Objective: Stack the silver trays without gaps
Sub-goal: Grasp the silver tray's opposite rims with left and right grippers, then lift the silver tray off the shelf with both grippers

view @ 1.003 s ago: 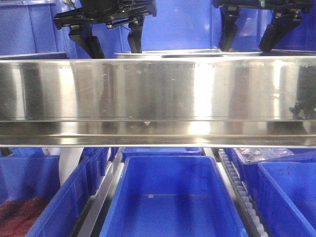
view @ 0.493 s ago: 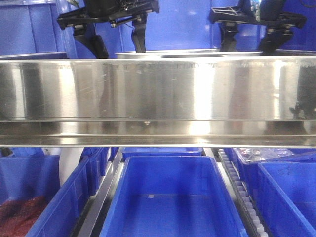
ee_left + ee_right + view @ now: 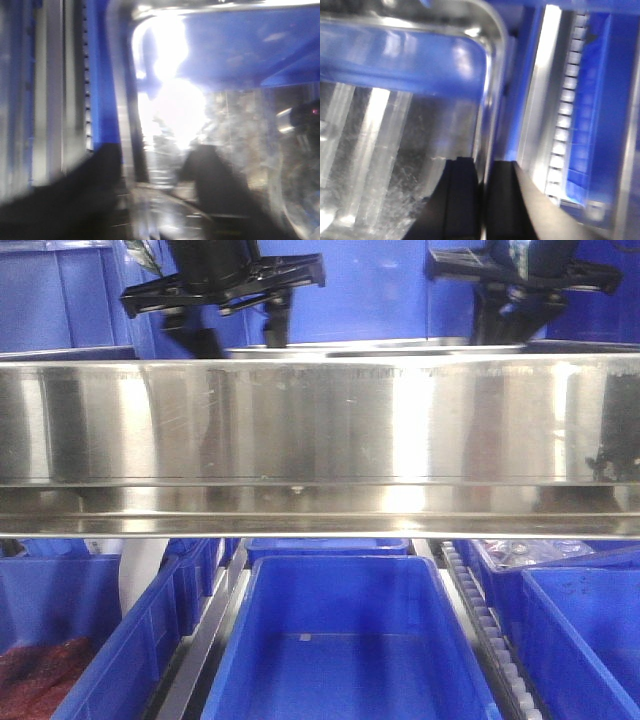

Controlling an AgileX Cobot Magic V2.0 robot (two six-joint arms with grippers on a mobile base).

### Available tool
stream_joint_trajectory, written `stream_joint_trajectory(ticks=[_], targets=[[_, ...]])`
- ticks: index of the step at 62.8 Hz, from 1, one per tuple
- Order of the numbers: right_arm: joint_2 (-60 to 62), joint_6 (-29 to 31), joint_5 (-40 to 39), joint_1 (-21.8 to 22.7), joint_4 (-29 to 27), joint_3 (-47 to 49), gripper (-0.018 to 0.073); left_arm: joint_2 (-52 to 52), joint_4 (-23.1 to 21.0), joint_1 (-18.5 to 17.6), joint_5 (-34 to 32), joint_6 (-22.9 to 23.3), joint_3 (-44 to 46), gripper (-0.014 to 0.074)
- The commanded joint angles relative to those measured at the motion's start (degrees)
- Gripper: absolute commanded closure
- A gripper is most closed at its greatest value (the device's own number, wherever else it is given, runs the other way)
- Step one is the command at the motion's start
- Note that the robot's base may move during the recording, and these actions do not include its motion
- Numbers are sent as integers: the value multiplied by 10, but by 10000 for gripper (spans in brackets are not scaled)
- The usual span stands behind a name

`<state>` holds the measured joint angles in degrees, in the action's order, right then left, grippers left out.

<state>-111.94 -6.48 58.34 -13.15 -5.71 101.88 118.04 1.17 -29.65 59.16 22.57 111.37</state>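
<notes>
A silver tray (image 3: 350,344) shows only as a thin rim above the steel rail. In the right wrist view its shiny floor and rounded corner (image 3: 490,75) fill the left side. My right gripper (image 3: 483,162) is shut on the tray's right rim, one dark finger (image 3: 462,200) inside and one outside. From the front it (image 3: 510,330) hangs at the tray's right end. My left gripper (image 3: 240,335) is open at the tray's left end. The blurred left wrist view shows this gripper (image 3: 157,150) straddling the tray's left wall (image 3: 127,125), with its fingers wide apart.
A long brushed-steel rail (image 3: 320,440) hides most of the tray and the fingertips. Deep blue bins (image 3: 350,640) sit below, the left one (image 3: 40,670) holding red material. A roller track (image 3: 567,100) and blue bin walls run close beside the tray's right edge.
The right gripper's fingers, apart in the earlier frames, have come together on the tray's right rim. The left gripper has shifted slightly right and stays open.
</notes>
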Motion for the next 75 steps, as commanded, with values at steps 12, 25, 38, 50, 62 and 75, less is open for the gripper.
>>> stream_joint_trajectory(ticks=[12, 25, 38, 50, 62, 75], targets=[[65, 0, -2, 0, 4, 16, 501, -30, 4, 0, 27, -4, 43, 643], [119, -15, 25, 0, 18, 16, 501, -55, 52, -13, 92, -21, 97, 643], [181, -23, 46, -6, 19, 16, 501, -109, 76, -28, 128, -34, 101, 643], [238, -42, 56, -42, 66, -10, 501, -160, 85, -29, 160, -52, 95, 643], [285, -92, 62, -98, 112, -66, 501, -228, 99, -38, 160, -52, 21, 644], [299, -120, 74, -156, 112, -78, 501, -310, 105, -40, 155, -47, -121, 644]])
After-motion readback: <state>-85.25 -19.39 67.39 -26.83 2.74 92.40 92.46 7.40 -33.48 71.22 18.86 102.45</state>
